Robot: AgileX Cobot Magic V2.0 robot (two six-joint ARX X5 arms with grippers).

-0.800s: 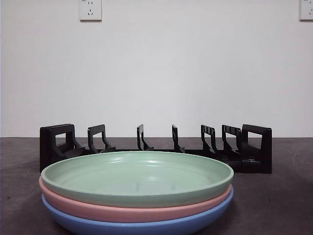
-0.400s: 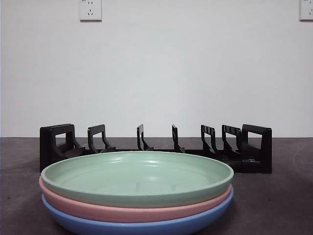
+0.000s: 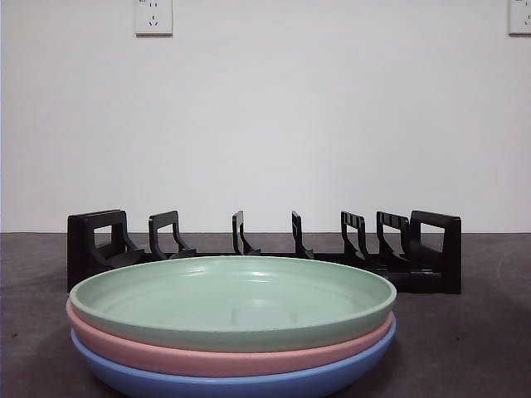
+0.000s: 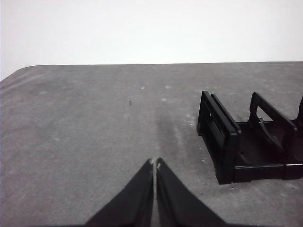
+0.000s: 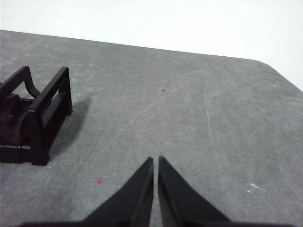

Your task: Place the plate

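A grey table (image 3: 465, 348) bears a black dish rack (image 3: 265, 249). In front of the rack sits a stack: green plate (image 3: 232, 300) atop pink plate (image 3: 166, 355) atop blue plate (image 3: 249, 385). Left gripper (image 4: 154, 163) and right gripper (image 5: 155, 160), jaws pressed together and empty, hover beside the rack's opposite ends.

You see a green plate (image 3: 232, 303) with a smooth, faintly glossy plastic look, pink plate (image 3: 207, 356) and blue plate (image 3: 249, 383) alike, a black moulded plastic rack (image 3: 265, 249) with slight sheen, a matt, speckled, scuffed grey worktop (image 4: 94, 132), a smooth matt white wall (image 3: 265, 124)
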